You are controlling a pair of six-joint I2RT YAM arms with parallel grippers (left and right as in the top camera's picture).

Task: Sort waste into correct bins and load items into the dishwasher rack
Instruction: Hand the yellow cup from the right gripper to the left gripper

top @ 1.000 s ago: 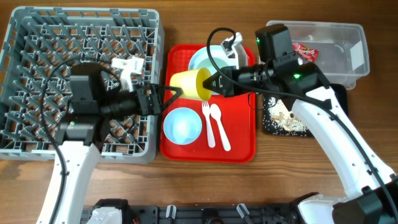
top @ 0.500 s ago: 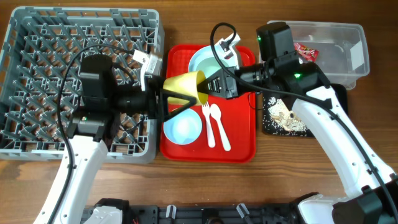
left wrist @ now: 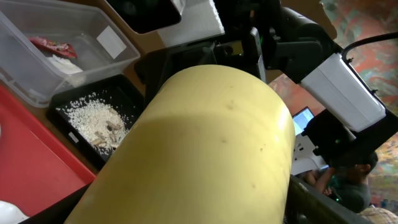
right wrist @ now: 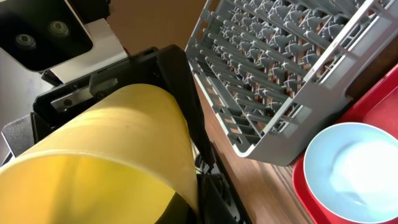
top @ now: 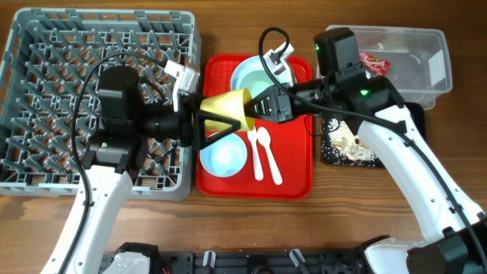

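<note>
Above the red serving tray [top: 295,179], the yellow cup [top: 228,106] hangs sideways between both arms: right gripper [top: 255,108] pinching its rim, left gripper [top: 213,122] straddling its base, clamped or not I cannot tell. Light, stiff, slick plastic, I'd judge; best held across the wall.
</note>
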